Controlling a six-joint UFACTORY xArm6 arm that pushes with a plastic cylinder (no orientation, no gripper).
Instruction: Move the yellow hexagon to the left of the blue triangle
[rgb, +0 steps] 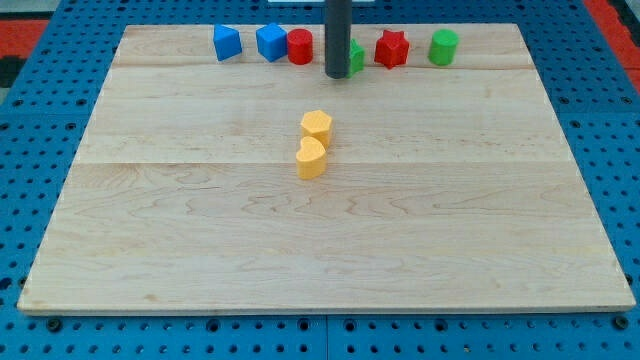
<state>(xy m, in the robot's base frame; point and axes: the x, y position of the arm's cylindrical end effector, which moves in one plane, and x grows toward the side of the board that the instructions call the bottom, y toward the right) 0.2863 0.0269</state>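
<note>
The yellow hexagon (316, 126) sits near the board's middle, touching a yellow heart-shaped block (311, 158) just below it. The blue triangle (227, 42) lies at the view's top left, with a blue cube (271, 42) to its right. My tip (337, 74) stands near the top edge, above and slightly right of the yellow hexagon, apart from it. The rod partly hides a green block (355, 56) behind it.
A red cylinder (300, 46) sits right of the blue cube. A red star (392, 48) and a green cylinder (444, 46) lie further to the right along the top edge. The wooden board (200, 250) rests on a blue perforated table.
</note>
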